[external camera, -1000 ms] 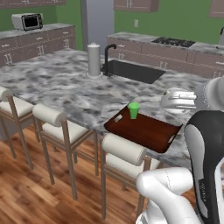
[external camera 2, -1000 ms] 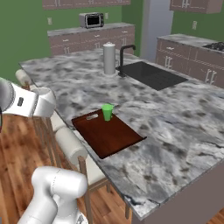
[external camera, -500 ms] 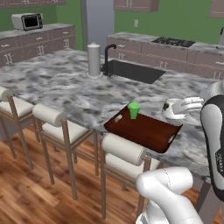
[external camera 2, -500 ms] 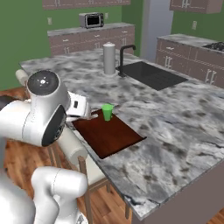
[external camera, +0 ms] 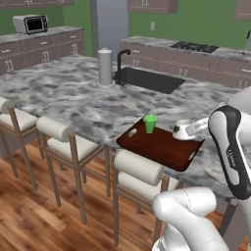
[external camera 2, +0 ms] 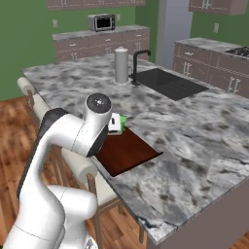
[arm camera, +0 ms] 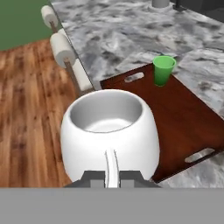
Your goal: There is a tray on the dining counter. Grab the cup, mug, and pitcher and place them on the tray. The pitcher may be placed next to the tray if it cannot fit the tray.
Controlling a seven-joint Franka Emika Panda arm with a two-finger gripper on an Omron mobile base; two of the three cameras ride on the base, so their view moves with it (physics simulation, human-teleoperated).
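No readable text, labels, brands or numbers on anything here.

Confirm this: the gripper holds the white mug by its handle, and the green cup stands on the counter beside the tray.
Not quite. The green cup stands on the tray itself, near one handle slot, as the hand view shows. The gripper does hold the white mug by its handle.

white mug [arm camera: 109, 133], green cup [arm camera: 163, 70], red-brown tray [arm camera: 183, 118], grey-white marbled dining counter [external camera: 63, 100]

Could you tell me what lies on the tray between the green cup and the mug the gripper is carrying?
Nothing: in the hand view, only bare tray surface separates the cup from the mug.
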